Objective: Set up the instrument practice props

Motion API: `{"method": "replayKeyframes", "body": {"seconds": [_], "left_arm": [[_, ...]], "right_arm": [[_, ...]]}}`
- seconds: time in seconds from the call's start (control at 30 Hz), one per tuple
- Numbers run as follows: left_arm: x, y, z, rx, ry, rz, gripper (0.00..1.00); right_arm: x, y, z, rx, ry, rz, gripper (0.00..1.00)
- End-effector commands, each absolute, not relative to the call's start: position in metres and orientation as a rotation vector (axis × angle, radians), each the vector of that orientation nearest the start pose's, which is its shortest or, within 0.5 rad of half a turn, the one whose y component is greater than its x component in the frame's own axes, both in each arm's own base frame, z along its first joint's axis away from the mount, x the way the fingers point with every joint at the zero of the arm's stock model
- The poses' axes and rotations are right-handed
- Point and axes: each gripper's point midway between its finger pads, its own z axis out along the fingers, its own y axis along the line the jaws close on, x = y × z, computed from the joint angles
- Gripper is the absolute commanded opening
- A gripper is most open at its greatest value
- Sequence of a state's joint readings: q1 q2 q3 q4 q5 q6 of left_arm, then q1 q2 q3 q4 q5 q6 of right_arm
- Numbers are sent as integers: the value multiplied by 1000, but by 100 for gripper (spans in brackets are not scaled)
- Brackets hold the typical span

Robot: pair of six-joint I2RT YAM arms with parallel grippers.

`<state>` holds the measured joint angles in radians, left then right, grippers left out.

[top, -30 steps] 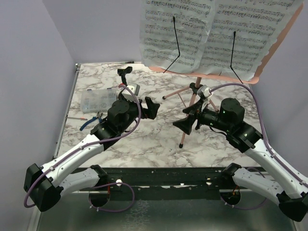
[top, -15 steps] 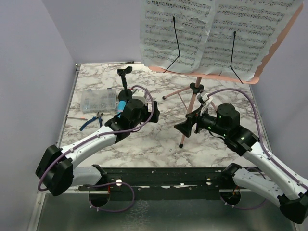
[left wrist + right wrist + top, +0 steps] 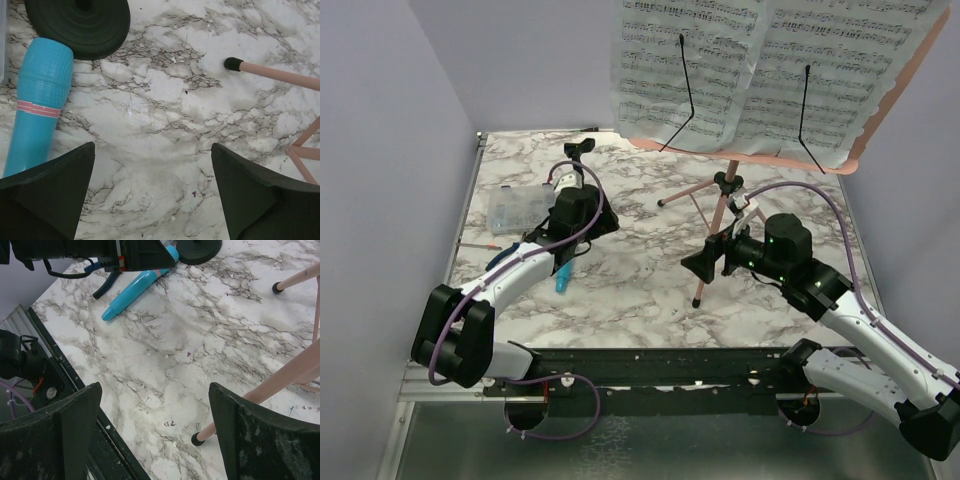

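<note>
1. At the counter's (image 3: 640, 290) left side, the blue toy microphone (image 3: 37, 105) lies flat, just beside the small black mic stand (image 3: 80, 22).
2. Above it, the left end effector (image 3: 152, 150) hangs wide open and empty, with the microphone off-centre. Closing from here would shut on air, above the table and beside the microphone.
3. Further right, the pink music stand (image 3: 720, 215) is upright, with the sheet-music pages (image 3: 690, 70) on its panel.
4. The right end effector (image 3: 155, 387), wide open and empty, sits near a tripod leg. A careless sweep could topple the stand.
</note>
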<state>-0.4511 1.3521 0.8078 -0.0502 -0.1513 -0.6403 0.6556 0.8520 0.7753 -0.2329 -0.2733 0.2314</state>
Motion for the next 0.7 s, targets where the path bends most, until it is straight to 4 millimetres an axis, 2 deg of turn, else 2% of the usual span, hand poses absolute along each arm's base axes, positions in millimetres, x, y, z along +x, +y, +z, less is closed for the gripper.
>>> {"method": "replayKeyframes", "body": {"seconds": [0.0, 0.2, 0.47, 0.67], "left_arm": [[369, -157, 143, -437, 2130, -498, 99], [396, -129, 170, -546, 2023, -425, 99], [441, -120, 232, -513, 1891, -397, 99], [463, -103, 259, -567, 1809, -345, 99]], "right_arm": [[216, 234, 234, -599, 1880, 824, 92], [219, 235, 234, -606, 1879, 814, 92], [220, 236, 236, -615, 1873, 815, 93], [220, 234, 238, -609, 1871, 805, 93]]}}
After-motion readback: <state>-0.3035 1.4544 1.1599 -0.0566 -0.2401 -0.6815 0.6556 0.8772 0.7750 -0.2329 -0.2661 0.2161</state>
